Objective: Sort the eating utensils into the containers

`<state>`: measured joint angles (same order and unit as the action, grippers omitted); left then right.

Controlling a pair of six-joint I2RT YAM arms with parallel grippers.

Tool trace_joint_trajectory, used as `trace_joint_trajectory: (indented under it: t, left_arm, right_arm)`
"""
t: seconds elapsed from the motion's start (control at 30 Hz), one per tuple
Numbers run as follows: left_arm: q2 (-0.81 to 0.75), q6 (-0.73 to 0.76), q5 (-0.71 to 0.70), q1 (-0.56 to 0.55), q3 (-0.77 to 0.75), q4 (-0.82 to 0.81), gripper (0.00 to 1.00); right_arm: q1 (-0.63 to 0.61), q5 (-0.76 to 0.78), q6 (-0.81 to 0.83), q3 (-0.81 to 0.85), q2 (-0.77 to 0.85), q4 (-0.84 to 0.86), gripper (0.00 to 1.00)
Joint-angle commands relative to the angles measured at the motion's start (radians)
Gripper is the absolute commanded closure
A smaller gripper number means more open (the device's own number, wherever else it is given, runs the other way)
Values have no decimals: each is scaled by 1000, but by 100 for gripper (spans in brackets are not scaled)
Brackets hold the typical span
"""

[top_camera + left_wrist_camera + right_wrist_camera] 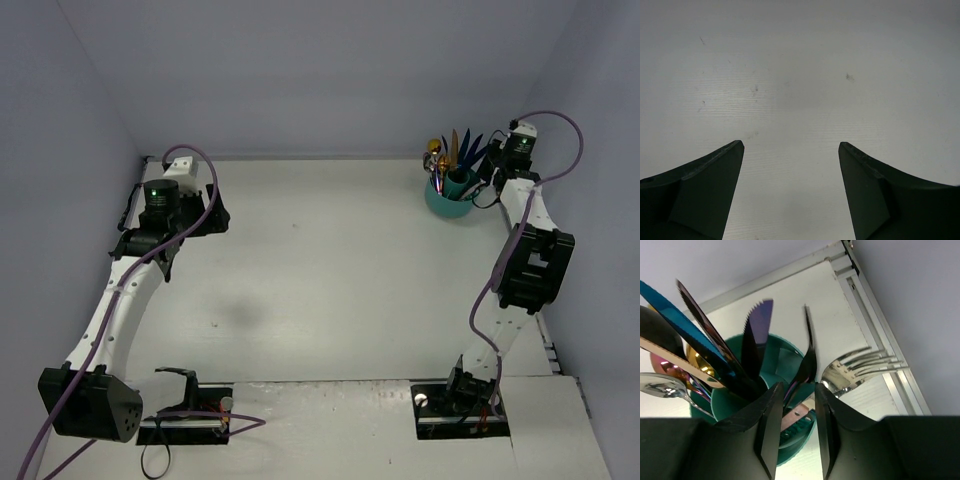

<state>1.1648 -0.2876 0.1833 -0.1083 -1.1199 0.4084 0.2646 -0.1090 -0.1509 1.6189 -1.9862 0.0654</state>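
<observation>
White tabletop [300, 290] logged. Coloured metal utensils [759, 322] are stood near-upright, splayed, in round teal plastic caddy [448, 208] at the far-right corner. Right gripper [799, 386] is positioned at the caddy rim, jaws narrowly parted; any grasp cannot be told. Left gripper [791, 145] is spread wide, empty, well apart.

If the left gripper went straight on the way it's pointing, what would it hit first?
Most likely the table: only its bare surface shows beyond the left gripper, jaws open, though depth is unclear.

White table [330, 280], faint scuffs; pale walls [300, 70].
</observation>
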Motion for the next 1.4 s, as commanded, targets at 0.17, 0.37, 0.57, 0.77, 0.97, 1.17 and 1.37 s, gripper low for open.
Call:
trace_joint_trajectory:
  t: [0.17, 0.37, 0.57, 0.77, 0.97, 1.17, 1.37]
  left_arm:
    - [-15, -9, 20, 18, -9, -60, 26]
    - [-31, -16, 45, 29, -8, -64, 26]
    - [-78, -2, 1, 29, -8, -69, 26]
    - [-197, 24, -49, 29, -37, 43, 26]
    - [-337, 68, -111, 29, -80, 190, 26]
    - [-443, 73, -141, 29, -74, 294, 26]
    - [-518, 77, -172, 29, -34, 368, 26]
  right_arm:
    - [-2, 57, 36, -23, 189, 63, 58]
    - [-2, 66, 24, -90, 380, 59, 50]
    - [-1, 90, 26, -220, 648, 39, 40]
    - [-23, 107, 20, -411, 1034, -29, 28]
    - [-184, 249, 42, -524, 1350, -139, 20]
    - [-306, 314, 29, -599, 1584, -232, 0]
    - [-332, 365, 11, -695, 1744, -274, 0]
